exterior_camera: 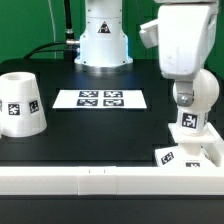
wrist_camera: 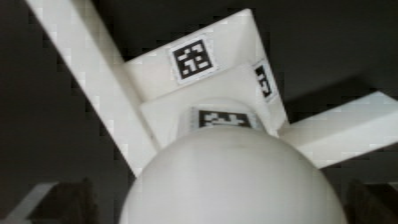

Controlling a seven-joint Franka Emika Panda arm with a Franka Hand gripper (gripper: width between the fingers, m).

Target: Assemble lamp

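The white cup-shaped shade [exterior_camera: 20,101] stands mouth-up at the exterior view's left, far from the arm. The low square base [exterior_camera: 190,153] lies at the exterior view's right, against the long white rail, tags on its top and side. My gripper [exterior_camera: 188,122] hangs straight down over that base. In the wrist view the round white bulb [wrist_camera: 224,180] fills the space between my jaws, directly over the tagged base [wrist_camera: 199,75]. My gripper [wrist_camera: 224,216] is open, with dark gaps on both sides of the bulb. Where the bulb meets the base is hidden.
The marker board [exterior_camera: 100,98] lies flat mid-table in front of the robot's pedestal [exterior_camera: 103,40]. The long white rail [exterior_camera: 100,180] runs along the table's front edge and shows beside the base in the wrist view as the rail [wrist_camera: 89,70].
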